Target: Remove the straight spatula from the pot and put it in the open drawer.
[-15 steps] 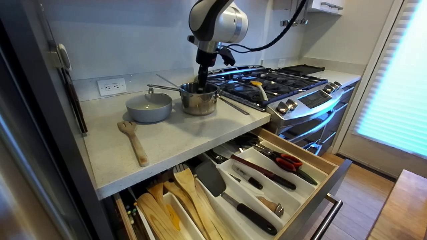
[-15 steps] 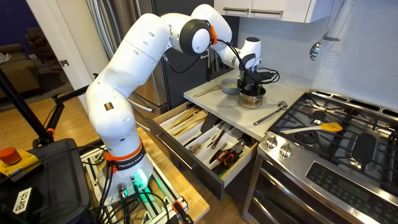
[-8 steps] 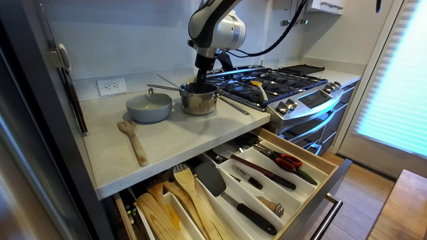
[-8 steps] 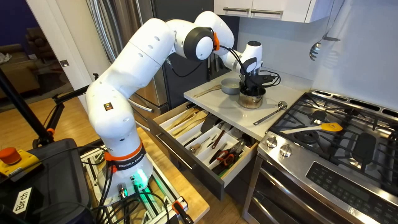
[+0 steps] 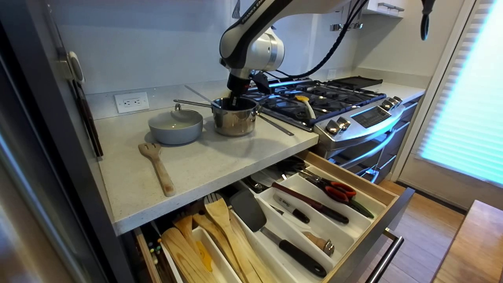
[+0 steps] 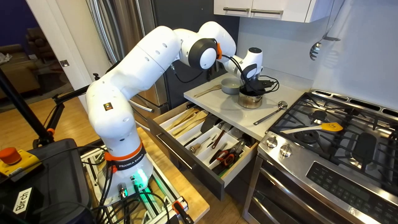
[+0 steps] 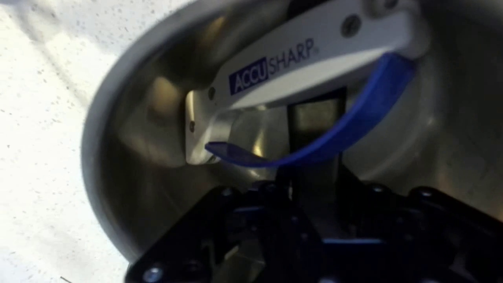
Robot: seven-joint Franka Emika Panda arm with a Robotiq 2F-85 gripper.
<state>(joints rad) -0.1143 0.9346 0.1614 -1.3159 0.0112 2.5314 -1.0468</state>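
Note:
In both exterior views my gripper (image 5: 234, 100) reaches down into the steel pot (image 5: 234, 122), which hides its fingertips. A thin straight metal strip, apparently the straight spatula (image 5: 202, 96), leans out over the pot's rim. In the wrist view, a white sharpener (image 7: 290, 63) with a blue guard (image 7: 349, 125) lies in the pot. My dark gripper (image 7: 316, 173) comes from below, its fingers apart and partly covered by the guard. A dim grey surface shows between them; whether it is held I cannot tell. The open drawer (image 5: 365, 243) juts out below the counter.
A grey bowl (image 5: 175, 127) stands beside the pot, and a wooden spatula (image 5: 158, 167) lies near the counter's left side. A metal skimmer (image 6: 273, 112) rests by the stove edge. On the stove grates is a yellow spatula (image 6: 331, 126). Dividers and several utensils fill the drawer.
The arm has come down, bringing my gripper deeper into the pot. The lower end of the thin metal strip has shifted slightly rightward over the rim.

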